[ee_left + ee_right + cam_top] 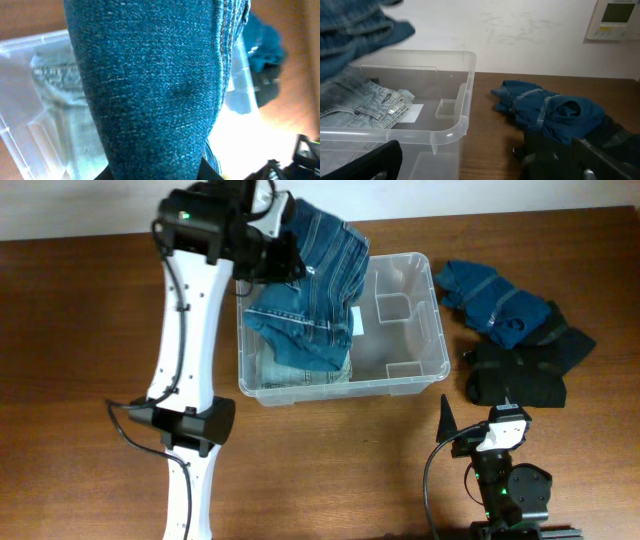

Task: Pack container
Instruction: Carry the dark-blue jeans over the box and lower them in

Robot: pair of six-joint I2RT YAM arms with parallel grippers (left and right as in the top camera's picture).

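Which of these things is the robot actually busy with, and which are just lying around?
Part of the job: container, dark jeans held over it, pale jeans inside; probably also the blue garment and black garment beside it.
Just there: wall panel in the background.

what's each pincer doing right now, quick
left pincer: closed, holding the dark blue jeans above the container
right pincer: open, empty
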